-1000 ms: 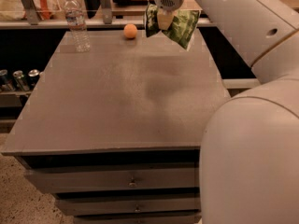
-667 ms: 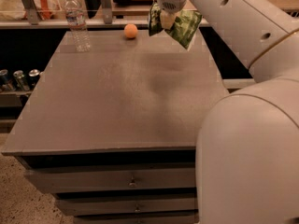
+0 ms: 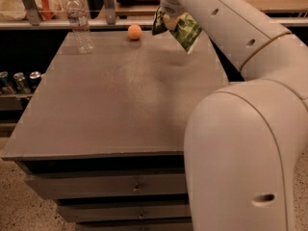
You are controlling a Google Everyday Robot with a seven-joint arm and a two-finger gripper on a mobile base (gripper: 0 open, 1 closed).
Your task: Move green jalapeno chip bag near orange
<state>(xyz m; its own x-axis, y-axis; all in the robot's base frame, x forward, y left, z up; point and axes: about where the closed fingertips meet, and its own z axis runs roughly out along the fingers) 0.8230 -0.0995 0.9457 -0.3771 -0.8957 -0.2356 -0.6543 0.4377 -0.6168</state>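
The green jalapeno chip bag (image 3: 182, 30) hangs crumpled from my gripper (image 3: 168, 20), held above the far right part of the grey table (image 3: 120, 95). The gripper is shut on the bag's upper end. The orange (image 3: 134, 31) sits on the table near its far edge, a short way left of the bag. My white arm comes in from the right and fills the right side of the view.
A clear plastic water bottle (image 3: 79, 23) stands upright at the table's far left. A shelf runs behind the table's far edge. Cans (image 3: 19, 81) sit on a lower ledge at the left. Drawers are below the table's front edge.
My gripper has carried the bag slightly down. The orange and the bottle have not moved.
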